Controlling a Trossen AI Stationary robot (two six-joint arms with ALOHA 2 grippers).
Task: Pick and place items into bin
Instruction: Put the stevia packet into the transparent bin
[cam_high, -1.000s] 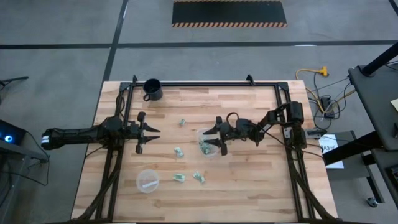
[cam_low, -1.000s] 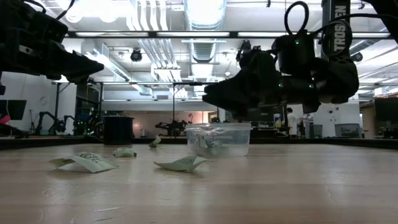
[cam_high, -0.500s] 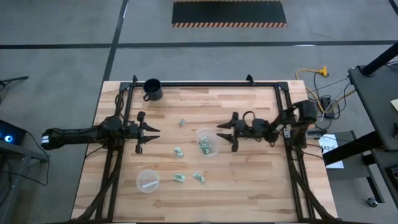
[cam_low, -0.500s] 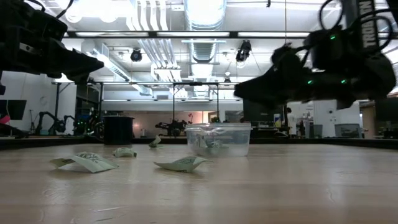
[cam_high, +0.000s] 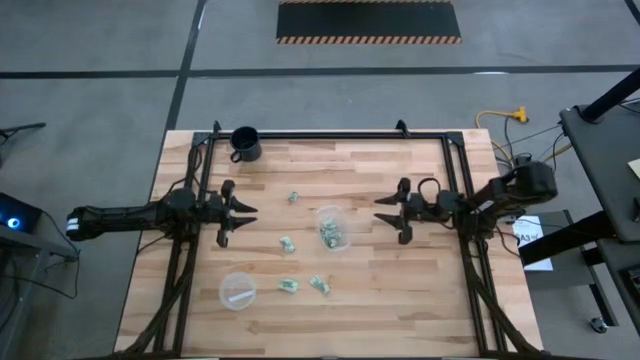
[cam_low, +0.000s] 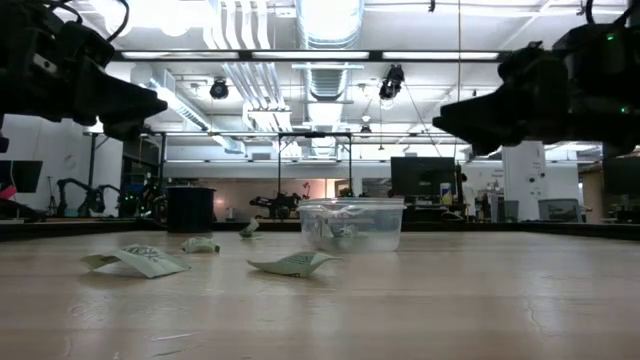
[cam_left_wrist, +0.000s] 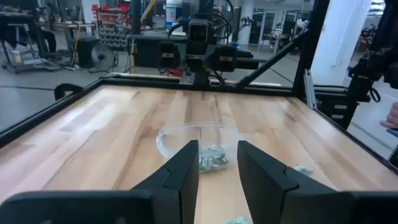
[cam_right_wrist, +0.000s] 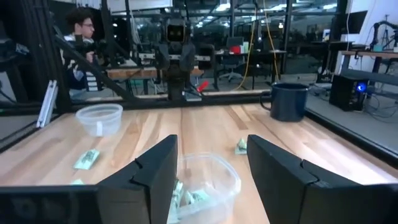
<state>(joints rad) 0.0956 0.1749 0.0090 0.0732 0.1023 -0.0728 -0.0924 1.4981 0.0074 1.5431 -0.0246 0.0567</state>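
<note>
Now our right gripper (cam_high: 390, 211) has drawn back from the clear cup (cam_high: 332, 229), jaws apart and empty (drop done); four wrapped pieces (cam_high: 288, 244) remain out.

Workshop hall, grey floor, bright ceiling lights

Grey concrete floor (cam_high: 90, 90) crossed by dark lines, a black mat with striped edges (cam_high: 369, 21) beyond the wooden table (cam_high: 400, 290). Overhead run pale ducts (cam_low: 330, 20) and strip lights (cam_low: 180, 15). Desks and monitors (cam_low: 422, 178) line the far wall; a seated person (cam_right_wrist: 81, 43) works nearby.
</note>
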